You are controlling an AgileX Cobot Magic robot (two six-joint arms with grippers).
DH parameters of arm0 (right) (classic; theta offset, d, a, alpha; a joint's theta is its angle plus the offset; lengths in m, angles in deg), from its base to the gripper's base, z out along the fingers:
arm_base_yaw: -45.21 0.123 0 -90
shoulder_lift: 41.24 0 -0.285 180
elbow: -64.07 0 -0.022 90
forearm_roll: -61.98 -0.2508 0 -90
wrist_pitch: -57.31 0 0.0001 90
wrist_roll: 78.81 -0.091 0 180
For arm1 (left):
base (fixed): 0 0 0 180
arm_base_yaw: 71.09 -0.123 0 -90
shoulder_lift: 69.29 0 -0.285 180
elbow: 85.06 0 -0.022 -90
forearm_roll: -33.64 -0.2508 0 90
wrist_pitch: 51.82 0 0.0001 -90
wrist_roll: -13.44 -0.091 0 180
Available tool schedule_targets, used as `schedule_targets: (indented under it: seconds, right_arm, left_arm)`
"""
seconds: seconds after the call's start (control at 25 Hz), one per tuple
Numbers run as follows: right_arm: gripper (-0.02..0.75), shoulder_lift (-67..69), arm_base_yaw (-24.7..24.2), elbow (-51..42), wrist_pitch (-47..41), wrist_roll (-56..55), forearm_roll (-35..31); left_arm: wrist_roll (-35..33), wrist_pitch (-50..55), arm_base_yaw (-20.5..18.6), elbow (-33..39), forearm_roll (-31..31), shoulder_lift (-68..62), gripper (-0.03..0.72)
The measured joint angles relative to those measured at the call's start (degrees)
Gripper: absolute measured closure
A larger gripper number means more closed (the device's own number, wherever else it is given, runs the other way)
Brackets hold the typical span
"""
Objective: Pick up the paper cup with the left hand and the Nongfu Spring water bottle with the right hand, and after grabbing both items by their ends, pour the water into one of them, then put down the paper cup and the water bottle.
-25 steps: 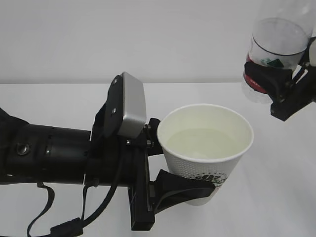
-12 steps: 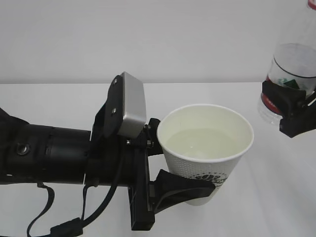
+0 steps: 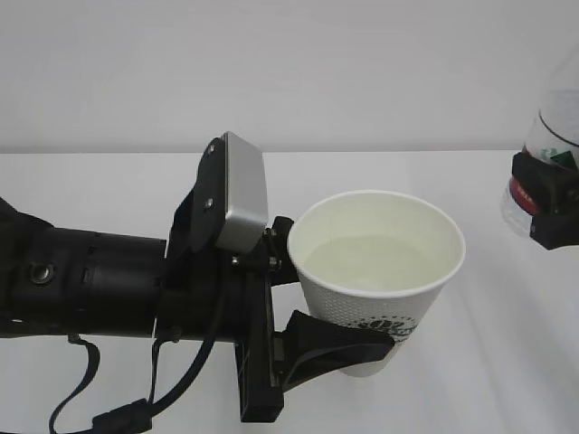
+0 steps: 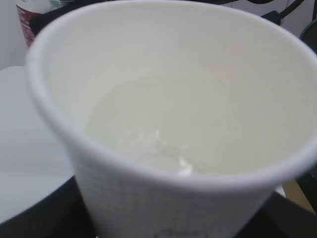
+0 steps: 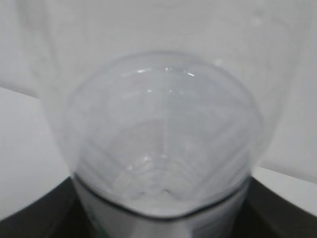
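Now: pouring done, set-down pending.
We hold paper cup (image 3: 375,280) with water (image 3: 373,262) in left pincer (image 3: 335,303), Nongfu Spring water bottle (image 3: 550,163) in right pincer (image 3: 552,203); next, lower both level onto bench (image 3: 109,181).

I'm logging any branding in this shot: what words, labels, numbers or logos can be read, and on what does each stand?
No text can be read in any view.
Paper cup: dark logo low on its side, partly hidden by the left gripper's finger; no letters legible.
Water bottle: red label band with a green patch, cut off at the frame edge in the right gripper; too small and blurred to read.
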Motion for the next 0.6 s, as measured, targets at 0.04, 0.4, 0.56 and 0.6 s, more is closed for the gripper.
schedule_targets:
  seconds: [0.04,0.4,0.56,0.6]
  right_arm:
    - [0.260,0.00,0.00,-0.25,0.00,0.70,-0.83]
    - [0.260,0.00,0.00,-0.61,-0.36,4.97,-10.30]
    - [0.260,0.00,0.00,-0.61,-0.54,6.52,-14.05]
    - [0.260,0.00,0.00,-0.61,-0.64,6.53,-14.69]
  left_arm:
    - [0.00,0.00,0.00,0.00,0.00,0.00,0.187]
    - [0.00,0.00,0.00,0.00,0.00,0.00,0.188]
    - [0.00,0.00,0.00,0.00,0.00,0.00,0.188]
    - [0.00,0.00,0.00,0.00,0.00,0.00,0.188]
